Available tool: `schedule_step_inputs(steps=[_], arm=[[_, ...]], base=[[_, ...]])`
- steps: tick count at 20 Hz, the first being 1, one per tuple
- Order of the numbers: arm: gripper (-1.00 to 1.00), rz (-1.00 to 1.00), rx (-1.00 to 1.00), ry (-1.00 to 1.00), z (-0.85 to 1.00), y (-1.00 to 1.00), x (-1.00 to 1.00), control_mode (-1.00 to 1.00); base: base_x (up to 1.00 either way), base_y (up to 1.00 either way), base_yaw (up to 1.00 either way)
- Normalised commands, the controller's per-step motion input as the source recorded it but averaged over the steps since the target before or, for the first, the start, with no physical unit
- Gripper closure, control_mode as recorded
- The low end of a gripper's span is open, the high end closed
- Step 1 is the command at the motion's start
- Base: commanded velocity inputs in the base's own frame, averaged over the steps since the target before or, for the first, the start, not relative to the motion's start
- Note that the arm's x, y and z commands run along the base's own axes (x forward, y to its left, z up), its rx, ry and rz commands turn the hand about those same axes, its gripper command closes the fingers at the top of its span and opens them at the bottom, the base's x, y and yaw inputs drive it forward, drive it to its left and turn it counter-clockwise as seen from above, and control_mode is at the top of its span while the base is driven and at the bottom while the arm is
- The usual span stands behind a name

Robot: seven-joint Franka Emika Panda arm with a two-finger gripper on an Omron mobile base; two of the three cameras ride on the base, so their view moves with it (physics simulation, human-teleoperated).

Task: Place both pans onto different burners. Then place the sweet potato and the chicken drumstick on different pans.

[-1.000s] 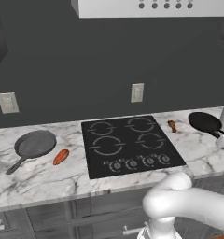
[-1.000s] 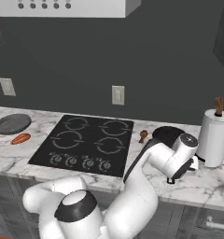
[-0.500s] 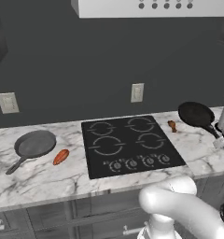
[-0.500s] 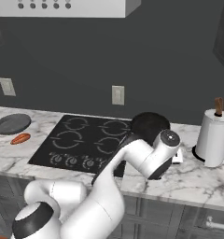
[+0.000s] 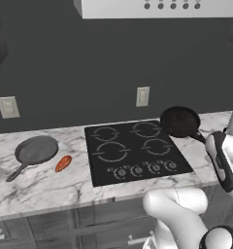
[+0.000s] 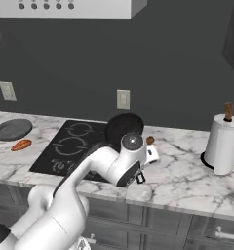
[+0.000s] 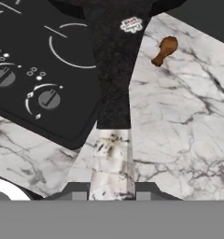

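My gripper (image 7: 111, 187) is shut on the pale marbled grip (image 7: 114, 88) of the near-black pan (image 5: 179, 120), which hangs above the rear right corner of the cooktop (image 5: 138, 151). From the right base the same pan (image 6: 124, 128) shows behind my wrist. The dull grey pan (image 5: 36, 150) lies on the counter left of the cooktop, handle toward the front. The orange-red sweet potato (image 5: 63, 163) lies just right of it. On the marble right of the cooktop, just right of the lifted pan, rests the brown chicken drumstick (image 7: 164, 49). The burners (image 5: 112, 151) carry nothing.
A paper towel roll (image 6: 221, 144) stands at the counter's far right. Round knobs (image 7: 48, 99) line the cooktop's front edge. A wall outlet (image 5: 142, 96) sits behind the cooktop and a range hood (image 5: 157, 7) hangs above.
The near-black pan has risen off the counter right of the cooktop and travelled left with my gripper to the cooktop's rear right corner. The grey pan and sweet potato stayed put.
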Motion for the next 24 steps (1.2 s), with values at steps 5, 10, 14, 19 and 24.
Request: schedule_step_inputs(steps=[5, 10, 14, 19, 24], arm=[[1.00, 0.09, -0.10, 0.00, -0.02, 0.50, 0.00, -1.00], [1.00, 0.10, -0.01, 0.03, 0.00, 0.16, 0.08, -1.00], [1.00, 0.14, 0.00, 0.15, 0.00, 0.00, 0.33, -1.00], [1.00, 0.14, 0.04, 0.22, 0.00, 0.00, 0.45, -1.00], [1.00, 0.11, 0.03, 0.11, 0.00, 0.00, 0.29, -1.00]], base=[[0.00, 0.00, 0.00], [0.00, 0.00, 0.00], [0.00, 0.00, 0.00], [0.00, 0.00, 0.00], [0.00, 0.00, 0.00]])
